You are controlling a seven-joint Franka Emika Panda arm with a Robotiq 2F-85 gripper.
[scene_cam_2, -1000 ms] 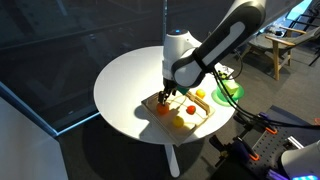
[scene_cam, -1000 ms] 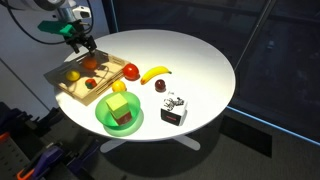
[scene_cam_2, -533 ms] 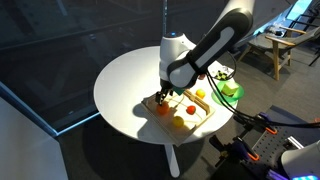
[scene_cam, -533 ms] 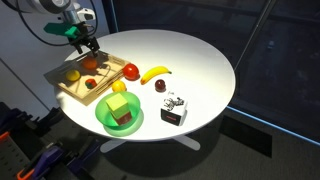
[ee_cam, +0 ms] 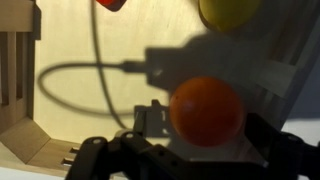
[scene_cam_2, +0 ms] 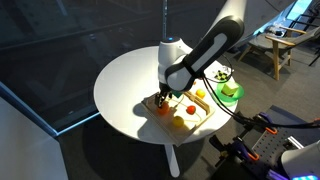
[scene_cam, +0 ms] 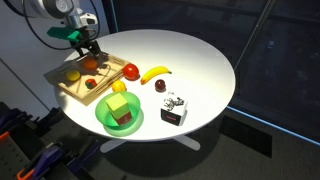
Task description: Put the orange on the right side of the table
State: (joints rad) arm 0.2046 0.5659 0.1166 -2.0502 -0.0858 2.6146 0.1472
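On the round white table, near its edge: seeing the orange lying in the wooden tray, bracketing it with the gripper spread wide (pads seemingly not touching). Keeping centred, sinking lower, staying open, guarding against rolling.

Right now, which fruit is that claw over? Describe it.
On the round white table, find the wooden tray at its edge. In it, under the gripper, sits the orange: round, plain orange, unlike the yellow lemon and red fruit nearby.
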